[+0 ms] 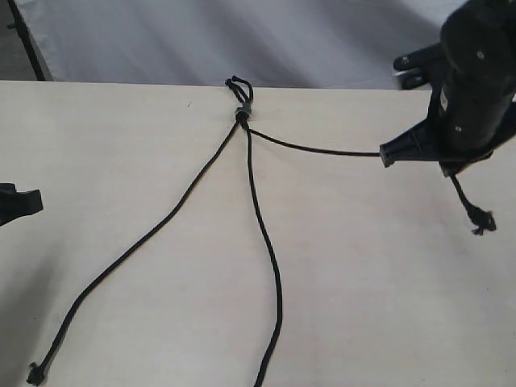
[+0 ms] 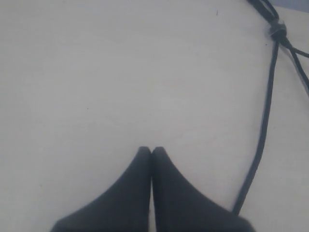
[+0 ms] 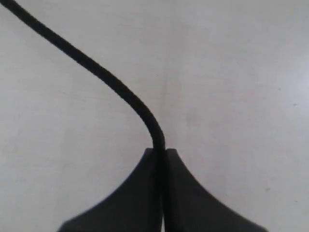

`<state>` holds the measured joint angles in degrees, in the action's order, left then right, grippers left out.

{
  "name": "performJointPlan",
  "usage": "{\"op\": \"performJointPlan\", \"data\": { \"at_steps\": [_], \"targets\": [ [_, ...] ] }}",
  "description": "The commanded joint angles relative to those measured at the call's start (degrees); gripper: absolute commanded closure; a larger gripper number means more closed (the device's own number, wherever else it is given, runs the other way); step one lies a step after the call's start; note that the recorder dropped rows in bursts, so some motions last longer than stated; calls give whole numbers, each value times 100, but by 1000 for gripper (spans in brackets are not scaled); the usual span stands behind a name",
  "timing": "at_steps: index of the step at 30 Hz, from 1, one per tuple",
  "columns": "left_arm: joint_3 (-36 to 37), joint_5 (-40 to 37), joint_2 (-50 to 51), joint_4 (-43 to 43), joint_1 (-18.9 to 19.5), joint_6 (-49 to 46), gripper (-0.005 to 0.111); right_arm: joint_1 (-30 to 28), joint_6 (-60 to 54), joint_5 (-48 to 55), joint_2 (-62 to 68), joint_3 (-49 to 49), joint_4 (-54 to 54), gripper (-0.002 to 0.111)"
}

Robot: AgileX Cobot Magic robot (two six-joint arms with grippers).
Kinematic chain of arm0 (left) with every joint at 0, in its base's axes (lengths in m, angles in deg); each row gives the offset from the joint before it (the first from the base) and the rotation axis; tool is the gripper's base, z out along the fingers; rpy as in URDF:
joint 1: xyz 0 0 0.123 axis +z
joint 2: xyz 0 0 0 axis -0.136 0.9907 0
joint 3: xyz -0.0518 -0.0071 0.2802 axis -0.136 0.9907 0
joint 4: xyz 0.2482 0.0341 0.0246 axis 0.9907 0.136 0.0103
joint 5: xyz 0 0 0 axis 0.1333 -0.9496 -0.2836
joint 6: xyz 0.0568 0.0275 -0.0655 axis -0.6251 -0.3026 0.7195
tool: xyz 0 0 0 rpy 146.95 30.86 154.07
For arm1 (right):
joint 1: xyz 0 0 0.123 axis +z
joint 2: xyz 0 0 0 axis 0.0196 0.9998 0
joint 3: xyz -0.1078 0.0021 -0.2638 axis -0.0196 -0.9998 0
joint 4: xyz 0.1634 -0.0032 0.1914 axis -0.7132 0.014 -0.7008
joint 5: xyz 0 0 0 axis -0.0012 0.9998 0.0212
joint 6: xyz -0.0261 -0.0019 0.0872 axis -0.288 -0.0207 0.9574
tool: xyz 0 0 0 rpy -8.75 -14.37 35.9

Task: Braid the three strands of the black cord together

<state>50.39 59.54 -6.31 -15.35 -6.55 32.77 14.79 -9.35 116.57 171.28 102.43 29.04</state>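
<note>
right gripper [image 3: 159,151] pinches the right strand [image 1: 322,147], jaws pressed onto it; its knotted tip [image 1: 482,219] hangs past the gripper. left gripper [image 2: 151,150] is pressed together on nothing, at 9 o'clock. black cord [image 1: 244,125] lies on the table [image 1: 121,145], grey band [image 1: 243,111] at 12. left strand [image 1: 161,222] runs to 7, middle strand [image 1: 266,242] to 6.

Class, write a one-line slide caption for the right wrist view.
Right gripper shut on one black strand, which curves away over the pale table.
</note>
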Motion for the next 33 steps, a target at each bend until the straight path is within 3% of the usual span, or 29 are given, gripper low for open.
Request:
{"op": "performJointPlan", "data": {
  "at_steps": [1, 9, 16, 20, 23, 24, 25, 26, 27, 28, 30, 33],
  "targets": [
    [-37, -4, 9, 33, 10, 28, 107, -364, 173, -1190, 354, -595, -135, 109],
    [-37, -4, 9, 33, 10, 53, 107, -422, 341, -1395, 1120, -716, -135, 105],
    [-37, -41, 9, 33, -5, 94, 107, -422, 477, -1334, 1340, -716, -135, 52],
    [-166, -628, 9, 33, -451, 188, 107, -422, 477, -1782, 1080, -716, -223, 48],
    [-440, -1643, 9, 9, -1160, 188, 105, -422, 477, -2312, 828, -716, -223, 48],
    [-608, -1975, 9, -173, -1817, 188, 98, -422, 488, -2667, 732, -716, -223, 48],
    [-678, -1989, 9, -270, -2172, 188, 94, -422, 488, -2799, 719, -716, -223, 48],
    [-861, -1915, 32, -454, -2897, 188, 80, -422, 488, -3034, 719, -716, -223, 48],
    [-957, -1884, 84, -482, -3173, 188, 73, -422, 488, -3073, 719, -716, -223, 48],
    [-1260, -1857, 332, -605, -3811, 204, 61, -422, 477, -3086, 719, -716, -223, 48],
    [-1781, -1857, 1027, -605, -4471, 204, 57, -422, 453, -3006, 719, -716, -14, 48],
    [-2757, -2422, 2390, -582, -4904, -11, 57, -422, 453, -3000, 719, -716, 144, 48]
  ]
}}
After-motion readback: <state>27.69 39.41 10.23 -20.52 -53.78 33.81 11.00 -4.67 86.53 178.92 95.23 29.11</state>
